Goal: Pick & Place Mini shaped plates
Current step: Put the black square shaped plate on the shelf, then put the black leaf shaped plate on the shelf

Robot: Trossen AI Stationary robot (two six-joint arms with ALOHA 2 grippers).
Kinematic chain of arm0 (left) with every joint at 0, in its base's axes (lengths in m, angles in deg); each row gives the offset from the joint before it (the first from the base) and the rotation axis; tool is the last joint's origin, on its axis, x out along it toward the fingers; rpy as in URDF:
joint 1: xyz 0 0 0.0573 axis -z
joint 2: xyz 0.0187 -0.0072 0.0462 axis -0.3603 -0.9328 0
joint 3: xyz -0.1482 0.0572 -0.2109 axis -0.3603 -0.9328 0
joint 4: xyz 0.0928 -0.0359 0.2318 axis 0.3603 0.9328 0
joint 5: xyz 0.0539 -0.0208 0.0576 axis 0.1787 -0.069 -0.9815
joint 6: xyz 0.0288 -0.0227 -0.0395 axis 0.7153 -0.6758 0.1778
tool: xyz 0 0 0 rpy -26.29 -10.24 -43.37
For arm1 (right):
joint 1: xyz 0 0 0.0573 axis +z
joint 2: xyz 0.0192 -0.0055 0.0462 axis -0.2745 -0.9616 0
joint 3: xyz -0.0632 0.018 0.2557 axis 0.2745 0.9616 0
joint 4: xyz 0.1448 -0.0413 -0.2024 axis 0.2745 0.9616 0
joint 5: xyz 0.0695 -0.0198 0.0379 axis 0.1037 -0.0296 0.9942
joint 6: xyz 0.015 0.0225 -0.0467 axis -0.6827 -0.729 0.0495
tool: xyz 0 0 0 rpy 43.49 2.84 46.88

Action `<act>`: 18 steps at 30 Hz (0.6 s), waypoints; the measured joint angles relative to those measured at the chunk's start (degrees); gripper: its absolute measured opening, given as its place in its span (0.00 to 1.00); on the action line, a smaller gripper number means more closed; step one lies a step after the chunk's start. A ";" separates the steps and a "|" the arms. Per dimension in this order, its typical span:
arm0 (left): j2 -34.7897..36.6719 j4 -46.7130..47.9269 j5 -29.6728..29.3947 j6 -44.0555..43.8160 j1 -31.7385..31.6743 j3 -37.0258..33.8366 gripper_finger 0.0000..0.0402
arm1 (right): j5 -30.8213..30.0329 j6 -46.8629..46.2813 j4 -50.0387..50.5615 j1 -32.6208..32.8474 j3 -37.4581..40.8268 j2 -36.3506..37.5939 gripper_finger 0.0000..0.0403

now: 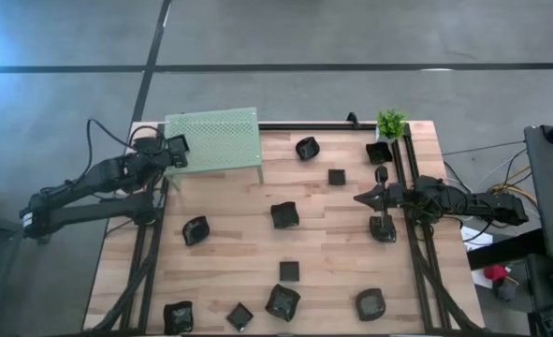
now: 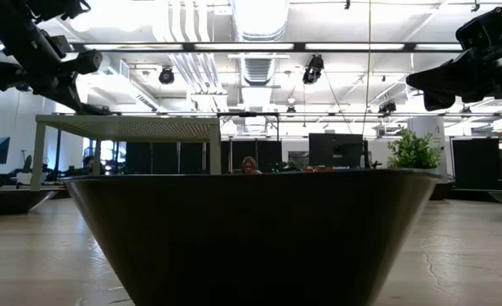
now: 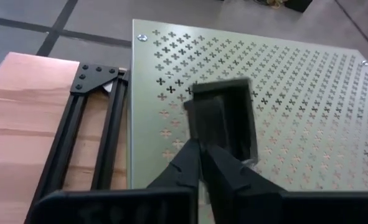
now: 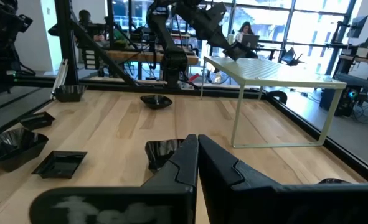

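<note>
- No brand, label or legible writing is seen on any object.
- The mini shaped plates are scattered over the wooden table [image 1: 229, 253]; all are seen to be empty.
- One rectangular black plate [image 3: 224, 121] is carried at the left gripper [image 3: 201, 149], above the left end of the green perforated platform [image 1: 218, 139]. It cannot be told whether the plate rests on the platform.
- The left gripper's fingers [image 3: 187, 163] are seen nearly together at the plate's near edge. Whether the plate is clamped cannot be told.
- The right gripper [image 1: 360, 197] is held closed and empty near the table's right rail, with a round plate [image 1: 383, 228] just beside it.
- A square plate [image 1: 337, 176] and an angular plate [image 1: 307, 148] are placed near the platform's right end. A further plate [image 1: 284, 215] lies mid-table.
- A row of plates is found along the near edge, among them a crinkled plate [image 1: 282, 301] and a rounded plate [image 1: 371, 303].
- A small black plate [image 1: 379, 152] is seen at the far right corner, a green plant [image 1: 390, 123] just behind it.
- In the low view, one dark plate [image 2: 242, 234] fills the foreground.
</note>
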 joint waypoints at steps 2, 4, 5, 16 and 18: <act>0.02 0.00 -0.07 0.00 -0.01 0.00 0.11 | -0.02 0.00 0.00 0.00 0.00 0.00 0.02; 0.02 -0.02 -0.13 0.00 -0.01 0.00 0.15 | 0.00 0.00 0.00 0.00 0.00 0.00 0.02; 0.02 0.00 -0.24 0.00 -0.01 0.00 0.16 | 0.00 0.00 0.00 0.00 0.00 0.00 0.02; 0.04 0.00 -0.83 3.03 -0.01 0.00 0.20 | -0.02 0.00 0.00 0.01 -0.01 0.00 0.02; 0.11 0.00 -0.85 4.17 -0.01 0.05 0.20 | -0.01 0.01 0.00 0.01 -0.01 0.00 0.02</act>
